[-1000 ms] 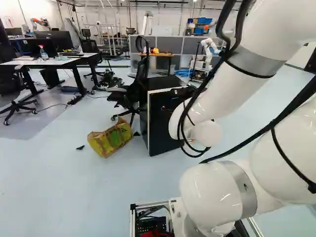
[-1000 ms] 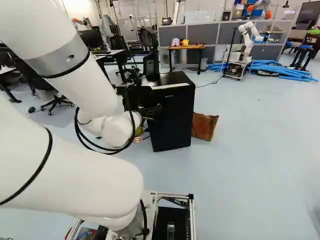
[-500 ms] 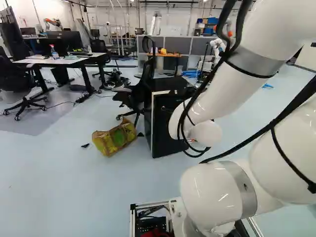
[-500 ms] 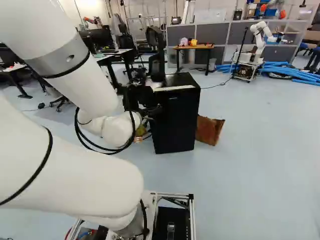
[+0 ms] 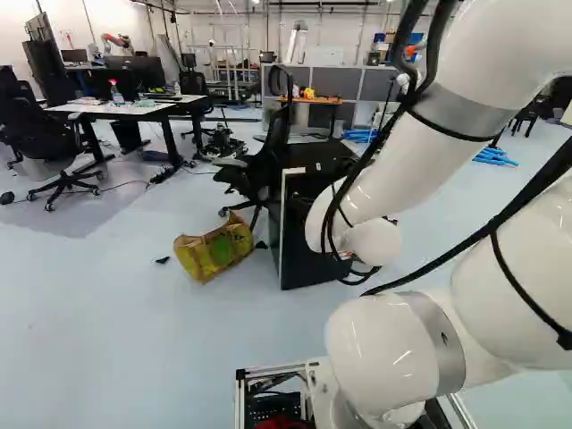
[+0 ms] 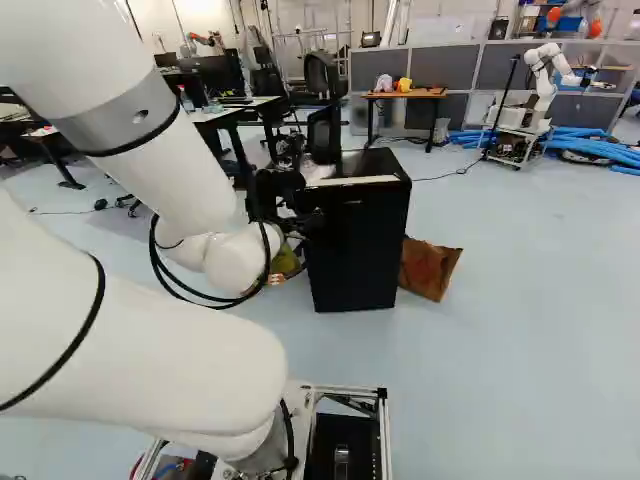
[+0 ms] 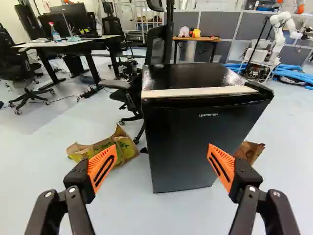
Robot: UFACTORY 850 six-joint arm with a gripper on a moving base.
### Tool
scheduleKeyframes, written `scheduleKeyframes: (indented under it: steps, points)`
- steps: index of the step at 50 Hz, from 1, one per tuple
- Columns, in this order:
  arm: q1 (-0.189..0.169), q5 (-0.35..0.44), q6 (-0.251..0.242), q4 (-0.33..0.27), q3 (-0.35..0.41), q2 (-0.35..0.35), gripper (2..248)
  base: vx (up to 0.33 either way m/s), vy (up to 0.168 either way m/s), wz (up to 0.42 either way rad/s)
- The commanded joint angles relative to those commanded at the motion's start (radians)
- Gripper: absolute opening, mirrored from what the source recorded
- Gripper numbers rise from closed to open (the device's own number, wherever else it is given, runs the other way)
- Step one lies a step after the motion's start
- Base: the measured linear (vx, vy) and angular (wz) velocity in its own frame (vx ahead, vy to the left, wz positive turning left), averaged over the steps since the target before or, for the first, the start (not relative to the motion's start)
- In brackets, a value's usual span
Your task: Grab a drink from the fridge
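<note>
Right of the middle in the left base view, the white arm (image 5: 393, 143) reaches forward over the floor (image 5: 107, 340). The black fridge (image 7: 195, 142) comes next — upright, ahead of the claw (image 6: 298, 240), its door seemingly closed. Behind and beside it stands a black chair (image 7: 157, 46); in the wrist view, one bag (image 7: 126, 147), yellow and brown, lies near the chair's side of the fridge, and a plain brown bag (image 7: 250, 151) shows at the opposite side. The claw's two fingers are spread wide apart — the drink itself is hidden from view.
</note>
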Motion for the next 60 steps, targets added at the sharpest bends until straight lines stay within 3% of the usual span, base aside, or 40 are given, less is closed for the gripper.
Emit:
scheduleKeyframes:
  steps: [25,60]
  points:
    - [0.0,0.0,0.0,0.0,0.0,0.0,247,0.053,-0.025,0.123]
    - [0.0,0.0,0.0,0.0,0.0,0.0,247,0.049,-0.033,-0.001]
